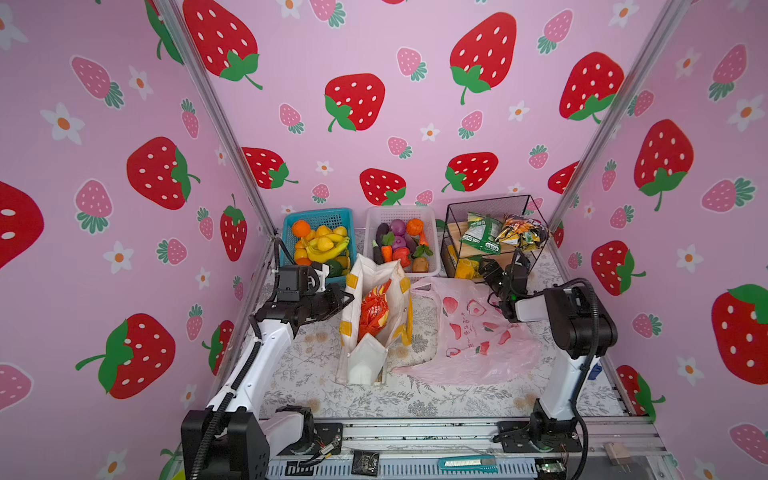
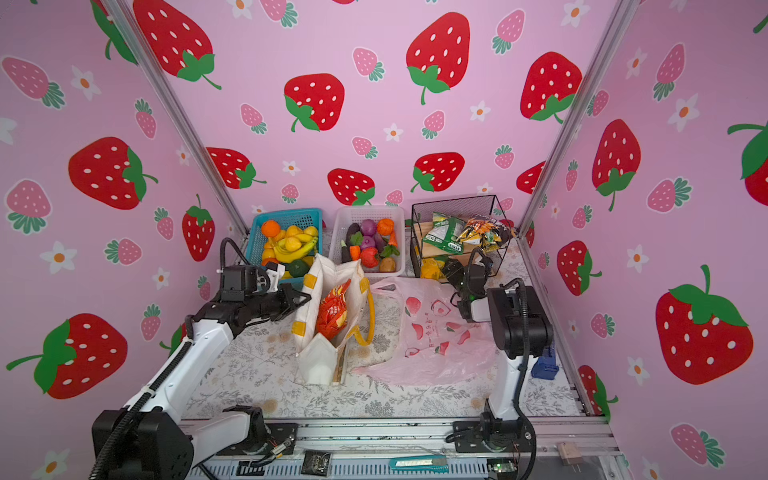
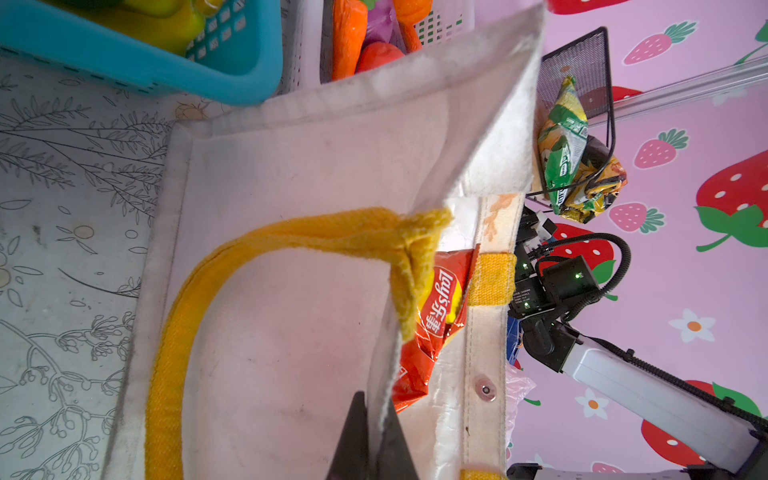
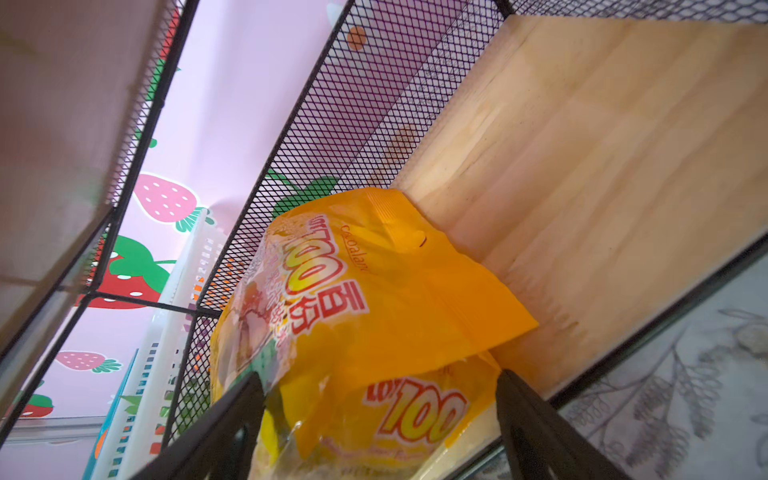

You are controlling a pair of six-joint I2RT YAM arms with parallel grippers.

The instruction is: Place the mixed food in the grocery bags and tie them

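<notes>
The cream canvas tote (image 1: 365, 357) (image 2: 320, 361) with yellow straps stands mid-table, a red-orange snack packet (image 1: 374, 311) (image 3: 440, 307) inside it. My left gripper (image 1: 347, 299) (image 3: 374, 411) is shut on the tote's left top edge. Right of the tote, the pink plastic bag (image 1: 469, 336) (image 2: 432, 332) lies flat. My right gripper (image 1: 484, 268) (image 4: 380, 374) is open inside the wire rack's lower shelf, a finger on either side of the yellow snack packets (image 4: 374, 291). Toy vegetables (image 1: 401, 245) fill the white basket (image 1: 435, 257) behind.
The black wire rack (image 1: 490, 203) at the back right holds green and dark packets (image 1: 482, 232) on its wooden upper shelf. A blue basket (image 1: 320, 216) of bananas, lemons and oranges stands at the back left. Pink strawberry walls close in three sides.
</notes>
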